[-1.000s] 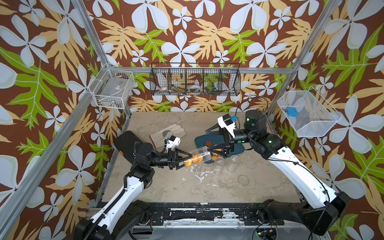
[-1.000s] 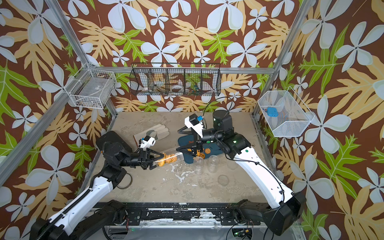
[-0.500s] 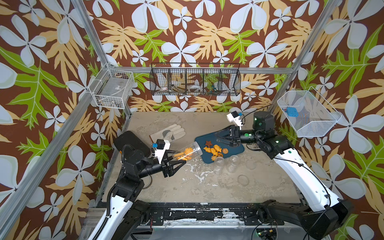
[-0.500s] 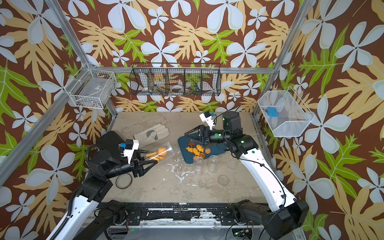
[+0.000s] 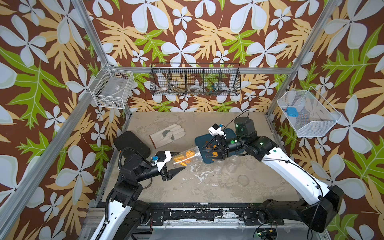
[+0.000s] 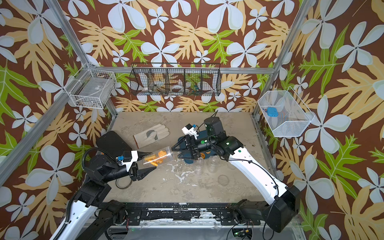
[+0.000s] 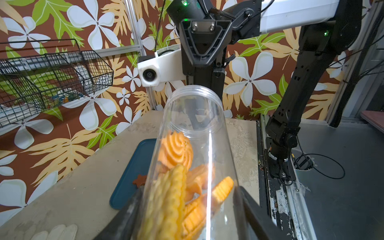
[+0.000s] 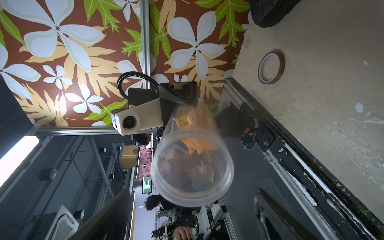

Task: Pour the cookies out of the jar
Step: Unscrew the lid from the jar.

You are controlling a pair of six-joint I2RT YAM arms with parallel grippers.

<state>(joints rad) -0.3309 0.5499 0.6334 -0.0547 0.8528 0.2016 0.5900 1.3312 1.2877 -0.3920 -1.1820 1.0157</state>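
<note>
Two top views, jar: the clear jar (image 5: pixel 186 156) is lying almost level, its closed end sitting between the fingers of the left gripper (image 5: pixel 177 162) and its open mouth pointing at the right gripper (image 5: pixel 204 152).
Two top views, cookies: most cookies (image 6: pixel 155 158) are lying inside the jar, close to the left fingers. A few are lying on the blue tray (image 5: pixel 199 143), under the right fingers.
Left wrist, grip: the left fingers (image 7: pixel 124 218) are pressing the jar wall from two sides, so they are grasping the jar (image 7: pixel 193 124).
Left wrist, cookies: swirl and ridged pieces (image 7: pixel 176 151) are piling up just beyond the fingertips, short of the mouth.
Right wrist, fingers: the right fingers (image 8: pixel 274 212) are standing wide apart, one on each side of the mouth (image 8: pixel 192 182), touching nothing.
Handling, my judgement: the jar is looking light, stiff and smooth, so it may be slipping when tipped. The cookies are looking hard and light, sliding easily but perhaps jamming together.
Where to hold: at the closed end, where the left fingers are already gripping, leaving the mouth free.
</note>
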